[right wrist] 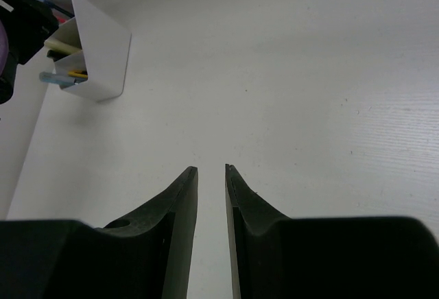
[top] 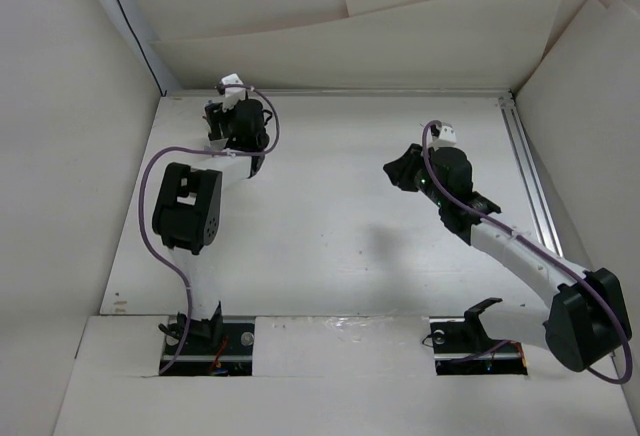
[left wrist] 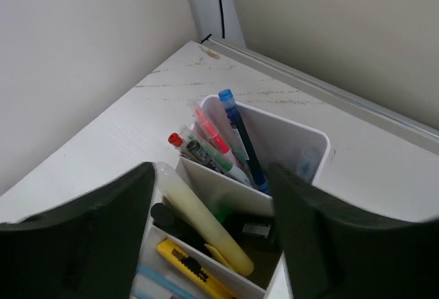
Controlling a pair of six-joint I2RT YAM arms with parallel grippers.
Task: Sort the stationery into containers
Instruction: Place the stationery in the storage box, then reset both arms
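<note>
One white box [left wrist: 288,138] stands at the far-left corner of the desk [right wrist: 309,73], close to the side and back walls, and inner walls divide it into compartments. In the top view the left arm hides it.

The far compartment holds a leaning bundle of thin pens. There is one blue pen [left wrist: 241,138], two red-capped pens [left wrist: 206,122], one green-tinted pen [left wrist: 223,156] and one dark grey pen [left wrist: 199,152]. That makes five as far as the overlap lets me count. Nearer the camera lie one pale yellow-green highlighter [left wrist: 202,225] and a black piece [left wrist: 170,218] beside it. Nearest of all are one yellow cutter [left wrist: 188,265] and one light-blue pen [left wrist: 154,278].

The left gripper [left wrist: 211,172] hangs right over the box with its jaws spread wide, one to each side of the near compartments. They hold nothing, and I cannot tell whether they touch the walls.

The right gripper [right wrist: 211,172] is well apart from the box, over bare desk near the middle. Its jaws are drawn almost together, with only a narrow slit between them and nothing in it.

No stationery lies loose on the desk in the two wrist views — every piece visible is inside the box.
</note>
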